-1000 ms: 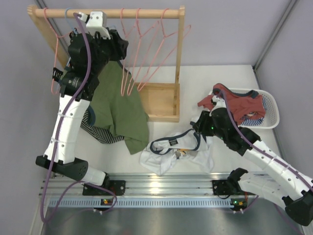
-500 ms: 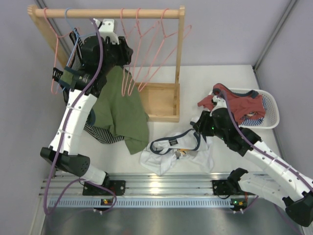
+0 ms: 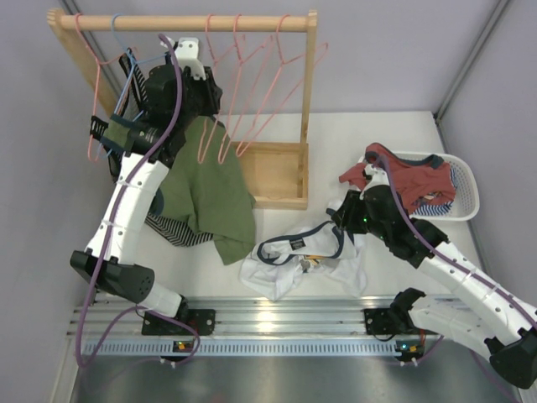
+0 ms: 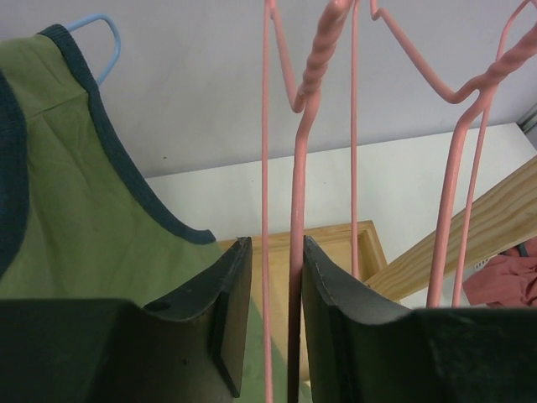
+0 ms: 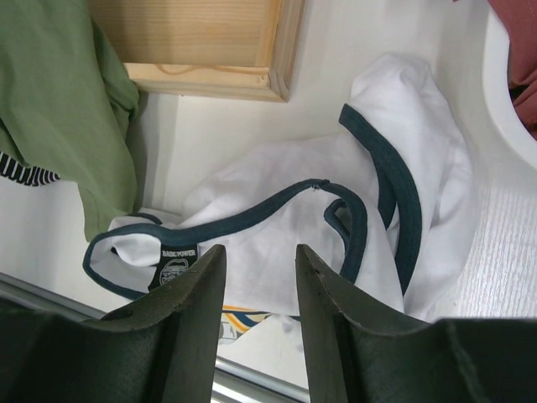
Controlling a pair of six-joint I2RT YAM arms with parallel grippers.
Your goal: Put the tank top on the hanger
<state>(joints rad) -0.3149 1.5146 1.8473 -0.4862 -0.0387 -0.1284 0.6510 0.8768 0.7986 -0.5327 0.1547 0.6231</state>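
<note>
At the wooden rack on the far side of the tabletop, the left arm has swung rightward over the last second. It has left the olive green top hanging there and moved in among the pink hangers. The right arm has not shifted. The tank top lies crumpled as before, near the front edge of the tabletop between the two arm bases. I judge the work is still at fetching a hanger, with the dressing not yet begun.

From above, the left arm's own body hides its fingers. Only the left wrist view shows the left tool straddling a side wire of the hanger, below its neck. Its jaws have drawn narrower yet remain apart, so the wire leans on one jaw with a gap at the other and is not yet pinched.

The right wrist view adds what the overhead view blurs, namely the navy trim and neck label of the tank top. It also shows the right tool partly open well above the cloth, gripping nothing
</note>
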